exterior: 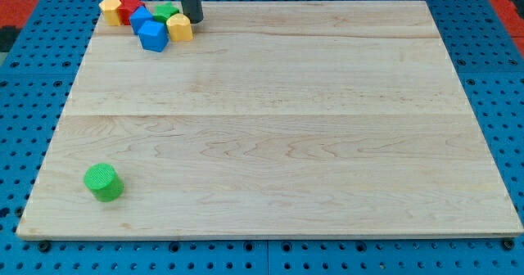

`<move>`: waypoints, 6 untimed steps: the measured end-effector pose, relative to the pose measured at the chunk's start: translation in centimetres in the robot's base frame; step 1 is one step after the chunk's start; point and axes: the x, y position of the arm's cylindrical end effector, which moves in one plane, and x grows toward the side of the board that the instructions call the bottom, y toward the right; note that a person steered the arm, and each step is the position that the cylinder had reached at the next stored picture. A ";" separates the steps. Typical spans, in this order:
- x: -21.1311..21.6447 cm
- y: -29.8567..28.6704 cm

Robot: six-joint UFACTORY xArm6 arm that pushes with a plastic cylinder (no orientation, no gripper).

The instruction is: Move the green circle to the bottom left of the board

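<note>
The green circle (103,182) is a short green cylinder standing on the wooden board (278,128) near the view's bottom left corner. My tip (193,19) is far from it, at the view's top left, touching or nearly touching the right side of a yellow block (180,27). The rod comes down from the top edge of the view.
A cluster of blocks sits at the board's top left: two yellow blocks (110,11), red blocks (127,0), two blue blocks (152,34), and a green block (165,13). A blue pegboard (491,78) surrounds the board.
</note>
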 end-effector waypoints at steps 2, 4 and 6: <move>2.2 -1.5; 8.6 -3.1; 21.2 -2.4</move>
